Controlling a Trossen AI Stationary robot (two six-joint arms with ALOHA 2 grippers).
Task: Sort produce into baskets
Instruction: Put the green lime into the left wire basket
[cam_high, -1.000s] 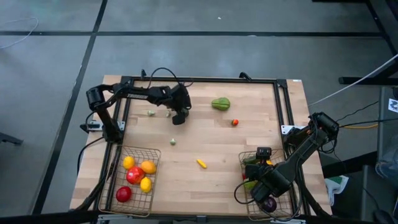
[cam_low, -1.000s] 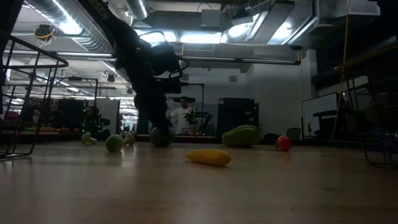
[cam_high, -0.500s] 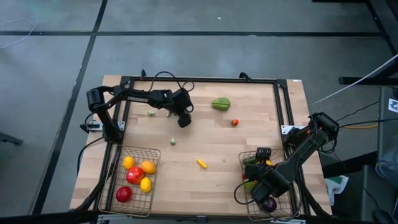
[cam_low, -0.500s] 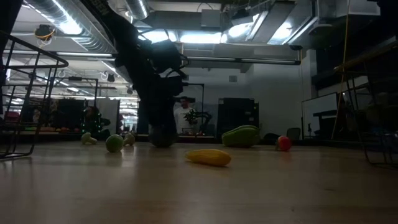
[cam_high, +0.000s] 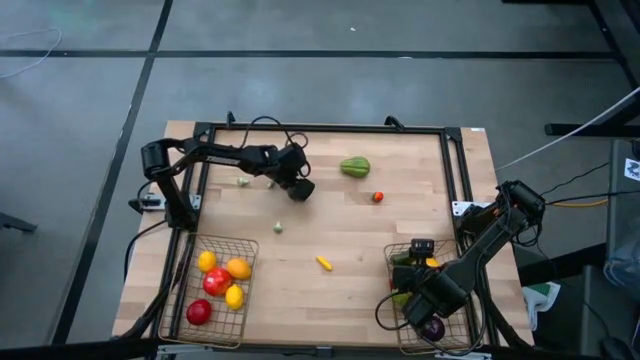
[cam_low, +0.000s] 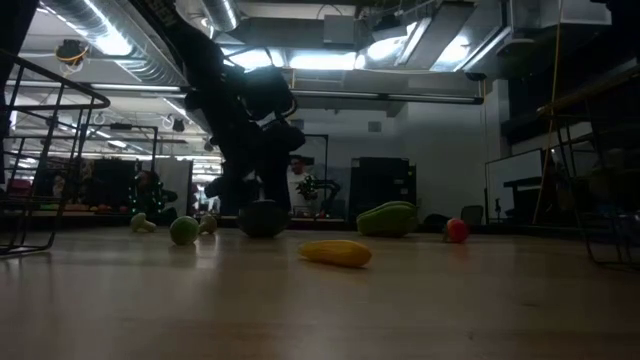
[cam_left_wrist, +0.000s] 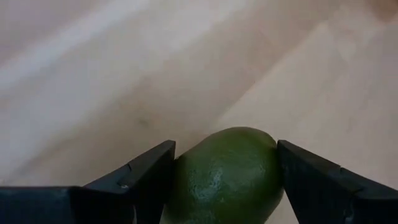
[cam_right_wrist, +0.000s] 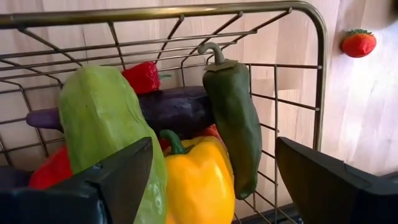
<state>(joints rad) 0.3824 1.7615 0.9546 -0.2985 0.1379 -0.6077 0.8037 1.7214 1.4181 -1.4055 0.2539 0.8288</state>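
While a second ago it sat nearer the broccoli (cam_high: 243, 181), the left end effector (cam_high: 301, 190) now squeezes a green avocado (cam_left_wrist: 224, 174); the right end effector (cam_high: 430, 308) hangs apart over its basket (cam_right_wrist: 318, 74).

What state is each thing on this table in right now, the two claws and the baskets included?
Left gripper: shut on the green fruit.
Right gripper: open, empty, above the right basket.
Right basket: holds peppers and other vegetables.
Left basket: holds red, yellow and orange fruits.
Yellow piece: loose on the table.
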